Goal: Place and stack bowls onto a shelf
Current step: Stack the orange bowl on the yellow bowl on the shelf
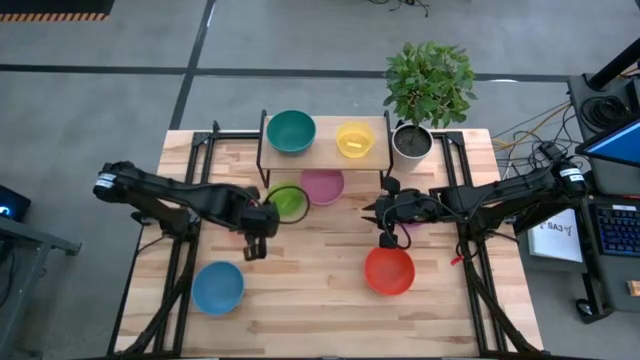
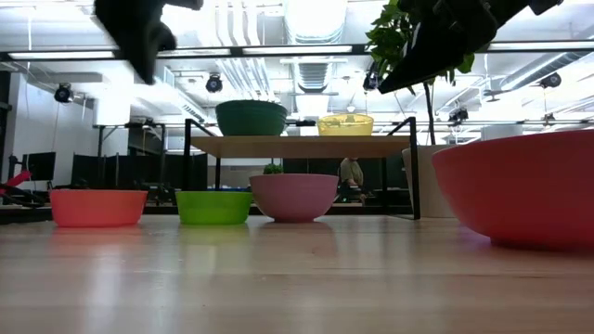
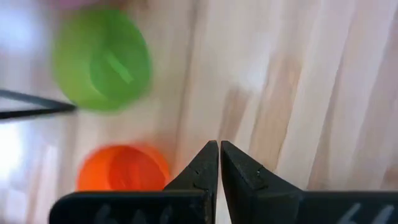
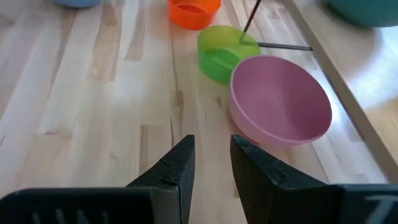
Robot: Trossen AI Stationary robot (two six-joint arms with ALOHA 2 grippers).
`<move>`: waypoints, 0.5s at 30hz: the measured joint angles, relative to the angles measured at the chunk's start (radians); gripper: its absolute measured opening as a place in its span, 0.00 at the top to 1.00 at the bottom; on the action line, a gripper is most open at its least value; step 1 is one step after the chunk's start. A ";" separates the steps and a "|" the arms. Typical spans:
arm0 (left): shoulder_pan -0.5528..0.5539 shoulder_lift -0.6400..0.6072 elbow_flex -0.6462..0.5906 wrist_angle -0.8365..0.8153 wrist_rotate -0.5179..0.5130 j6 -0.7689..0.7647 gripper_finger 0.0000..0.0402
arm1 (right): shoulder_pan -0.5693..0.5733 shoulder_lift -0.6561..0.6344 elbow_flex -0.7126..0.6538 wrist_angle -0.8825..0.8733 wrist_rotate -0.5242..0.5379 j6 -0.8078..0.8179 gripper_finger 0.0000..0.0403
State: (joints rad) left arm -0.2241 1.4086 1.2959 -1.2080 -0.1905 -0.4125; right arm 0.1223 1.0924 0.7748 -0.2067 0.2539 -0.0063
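Sitting on the shelf, the teal bowl and yellow bowl overlook the clenched, empty left pincer and part-open right pincer.

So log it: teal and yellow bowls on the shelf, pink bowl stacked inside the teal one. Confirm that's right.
Not quite. The teal bowl and yellow bowl do sit on the shelf, but the pink bowl stands on the table in front of it, as the high view shows.
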 joint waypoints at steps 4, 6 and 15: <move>0.004 0.001 0.001 -0.032 -0.015 -0.095 1.00 | 0.000 0.000 -0.001 0.000 0.000 -0.001 0.77; 0.010 0.000 -0.031 -0.070 -0.017 -0.194 1.00 | 0.000 0.000 -0.001 0.000 0.000 -0.005 0.77; 0.036 -0.002 -0.265 -0.018 0.047 -0.409 0.76 | 0.000 0.000 -0.001 0.003 0.000 -0.007 0.77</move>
State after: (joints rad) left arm -0.1877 1.4071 1.0311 -1.2264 -0.1431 -0.8216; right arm 0.1219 1.0924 0.7734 -0.2033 0.2539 -0.0135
